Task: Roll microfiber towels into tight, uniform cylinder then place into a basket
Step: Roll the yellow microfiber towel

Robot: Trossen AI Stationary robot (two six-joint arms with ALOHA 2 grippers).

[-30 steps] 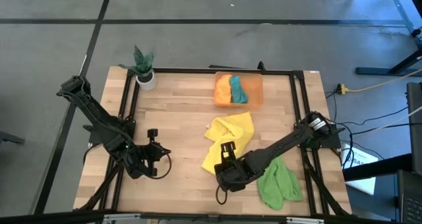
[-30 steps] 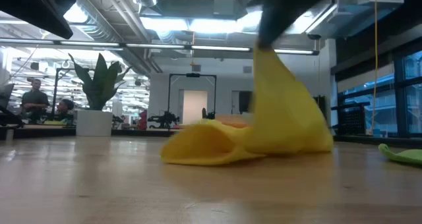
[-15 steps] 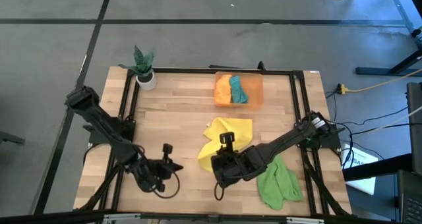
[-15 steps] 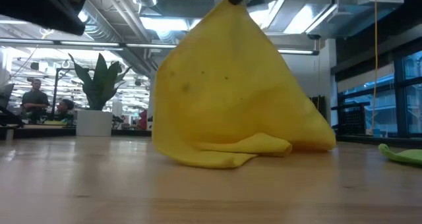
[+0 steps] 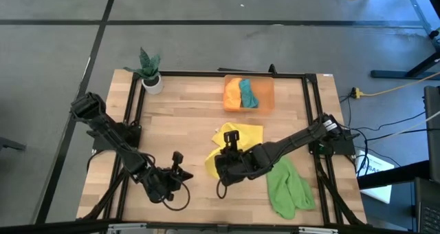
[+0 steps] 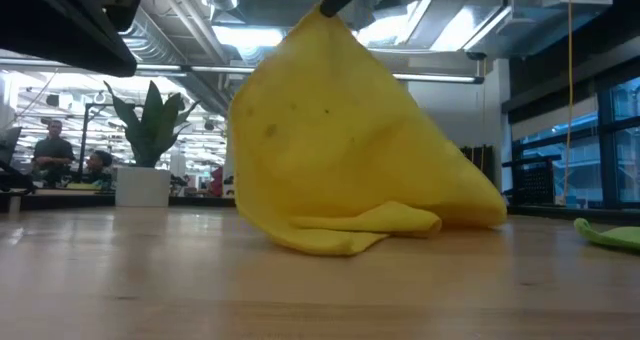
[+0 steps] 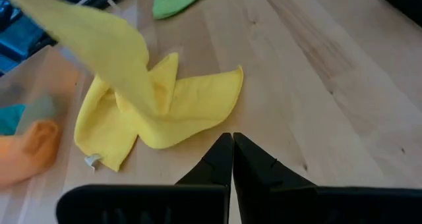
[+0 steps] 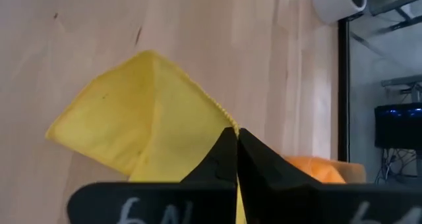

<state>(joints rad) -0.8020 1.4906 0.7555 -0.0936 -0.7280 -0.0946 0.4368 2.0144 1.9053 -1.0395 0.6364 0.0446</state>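
Yellow cloth (image 5: 237,139) lies mid-table in the high view, one corner pinched and lifted by the right gripper (image 5: 230,139); the left gripper (image 5: 180,166) waits near, fingers together and empty. Low view: the towel hangs like a tent, soft and light. Left wrist view: its free corner on the wood looks the best place to take hold.
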